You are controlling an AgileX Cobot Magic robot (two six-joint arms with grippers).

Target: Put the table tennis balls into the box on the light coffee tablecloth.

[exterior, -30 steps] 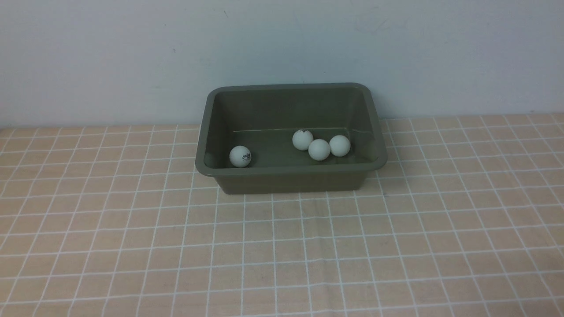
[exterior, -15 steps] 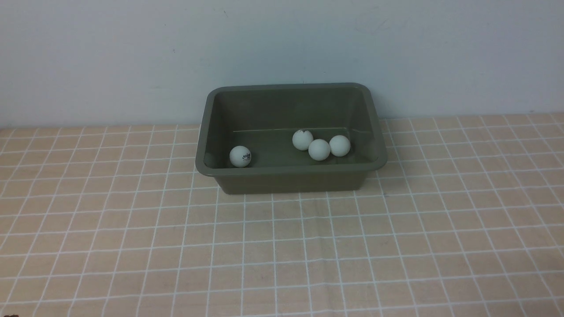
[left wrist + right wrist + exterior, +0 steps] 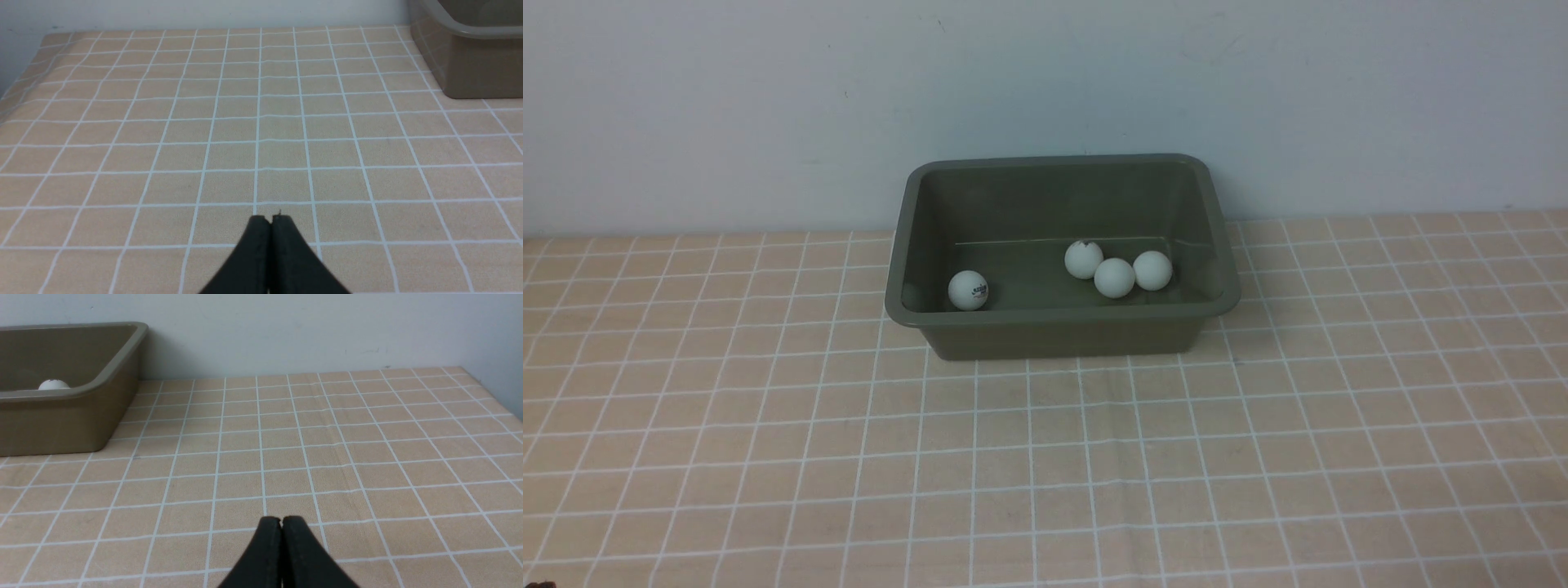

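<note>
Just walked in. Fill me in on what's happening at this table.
Nothing is being handled at this moment. Four white balls lie inside the green box, which sits on the checked tablecloth: one ball by its left wall, three bunched toward the right. No ball shows on the cloth in any view. The left gripper and right gripper hang over bare cloth on either side of the box, jaws shut and holding nothing.

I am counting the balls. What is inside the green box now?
Four white balls lie on the floor of the box: one alone, three clustered. The near wall hides the floor strip just behind it.
</note>
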